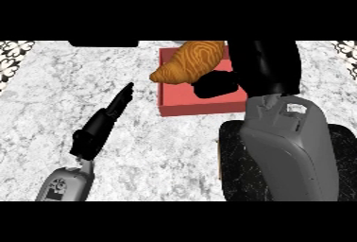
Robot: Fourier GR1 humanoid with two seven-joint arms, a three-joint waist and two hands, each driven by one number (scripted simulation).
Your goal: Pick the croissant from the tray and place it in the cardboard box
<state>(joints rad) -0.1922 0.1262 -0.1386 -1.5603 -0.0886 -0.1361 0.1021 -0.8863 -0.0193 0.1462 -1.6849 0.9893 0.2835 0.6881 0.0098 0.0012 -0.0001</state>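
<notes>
Fingers of the left black hand (105,122) are resting straight and empty over the grey marbled counter (42,94). Farther off, the right black hand (223,80) is curling round the golden-brown flaky croissant (188,62), holding it above the red cardboard box (185,101); the pastry is probably light and crushable, best cradled around its thick middle.

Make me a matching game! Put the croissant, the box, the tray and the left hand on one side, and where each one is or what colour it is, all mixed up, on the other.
1 croissant
2 box
3 tray
4 left hand

A red
B black, under the right forearm
C open, over the bare counter
D held in the right hand over the box

Pairs: 1-D, 2-A, 3-B, 4-C
</notes>
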